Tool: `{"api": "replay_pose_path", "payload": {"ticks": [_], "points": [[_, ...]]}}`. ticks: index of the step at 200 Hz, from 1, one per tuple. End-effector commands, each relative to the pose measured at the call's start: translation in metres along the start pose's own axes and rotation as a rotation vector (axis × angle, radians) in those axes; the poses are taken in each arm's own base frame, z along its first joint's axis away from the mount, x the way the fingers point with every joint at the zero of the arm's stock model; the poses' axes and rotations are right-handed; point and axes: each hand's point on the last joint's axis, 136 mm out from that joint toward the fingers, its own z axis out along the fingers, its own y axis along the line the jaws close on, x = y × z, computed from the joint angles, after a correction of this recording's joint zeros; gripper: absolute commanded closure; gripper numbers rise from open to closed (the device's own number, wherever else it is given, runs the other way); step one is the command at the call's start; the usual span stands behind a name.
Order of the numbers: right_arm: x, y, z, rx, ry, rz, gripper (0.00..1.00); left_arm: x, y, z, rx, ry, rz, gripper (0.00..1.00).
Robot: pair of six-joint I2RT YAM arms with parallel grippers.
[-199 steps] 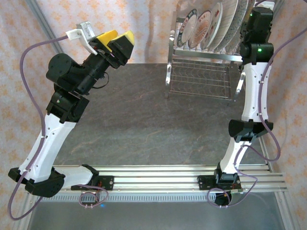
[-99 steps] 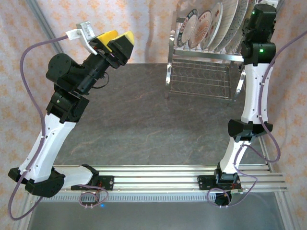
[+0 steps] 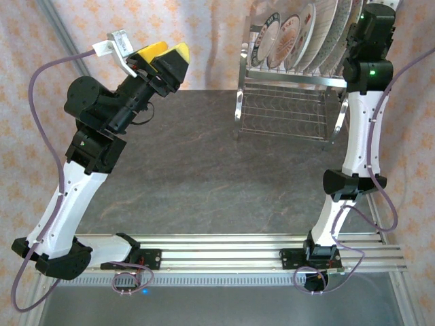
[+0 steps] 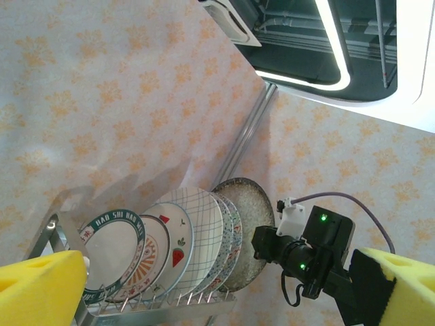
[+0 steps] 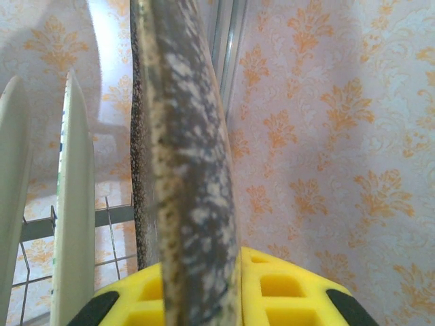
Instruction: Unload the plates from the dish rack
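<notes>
The plates stand on edge in a row in the slotted upper tier of the dish rack, which sits at the far right of the dark surface. The speckled plate is the last one at the rack's right end.

In the right wrist view we see it edge-on. Its rim runs down between the yellow pads of the right pincer, which is closed on it with a pad against each face. Two pale plates stand edge-on to its left.

The left wrist view gives us what that close view cannot, the faces of the row. A dark-rimmed plate is at the left, then a strawberry-print plate and a plaid-lined plate, then the speckled plate. The wrist of the right arm is just beside it.

From above, we see the right arm stretched almost straight from its base along the rack's right side, its wrist over the upper tier. The left arm is bent at the elbow and lifted off the surface, well apart from the rack. The left pincer points toward the plates, jaws wide apart with nothing between them.
</notes>
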Motion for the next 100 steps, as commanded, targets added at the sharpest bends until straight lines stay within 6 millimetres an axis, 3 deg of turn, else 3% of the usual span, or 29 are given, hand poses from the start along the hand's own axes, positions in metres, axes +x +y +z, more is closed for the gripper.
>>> {"api": "replay_pose_path", "payload": {"ticks": [1,100], "points": [[-0.121,-0.084,-0.094,0.091,-0.398,0.254,1.00,-0.012,-0.018,-0.001,0.069,-0.033,-0.002,0.01],[-0.136,-0.096,-0.123,0.062,-0.454,0.244,1.00,-0.012,-0.020,-0.003,0.078,-0.035,-0.008,0.01]]}}
